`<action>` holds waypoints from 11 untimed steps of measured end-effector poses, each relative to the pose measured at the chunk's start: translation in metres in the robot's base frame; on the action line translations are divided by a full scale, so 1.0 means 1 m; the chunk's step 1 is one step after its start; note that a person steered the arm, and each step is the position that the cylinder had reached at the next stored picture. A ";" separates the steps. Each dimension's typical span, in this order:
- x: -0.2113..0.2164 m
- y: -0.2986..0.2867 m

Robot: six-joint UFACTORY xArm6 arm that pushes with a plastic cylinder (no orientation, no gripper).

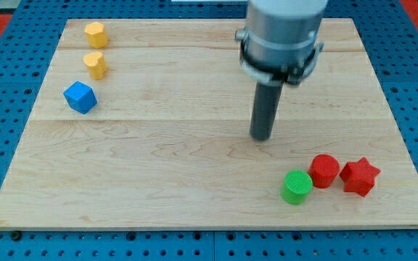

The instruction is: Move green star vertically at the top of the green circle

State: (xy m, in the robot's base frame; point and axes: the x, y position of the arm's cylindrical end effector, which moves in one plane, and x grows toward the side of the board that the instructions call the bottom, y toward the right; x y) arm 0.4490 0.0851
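Note:
The green circle block (297, 186) sits near the view's bottom right of the wooden board (158, 167). No green star shows in this view; the arm's wide body near the view's top hides part of the board. My tip (261, 138) rests on the board, above and a little left of the green circle, apart from it.
A red circle block (324, 171) touches the green circle's right side, and a red star (359, 176) sits right of it. A yellow hexagon-like block (96, 34), a yellow heart-like block (96, 64) and a blue cube (80, 97) stand at the view's upper left.

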 end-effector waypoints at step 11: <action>0.005 0.029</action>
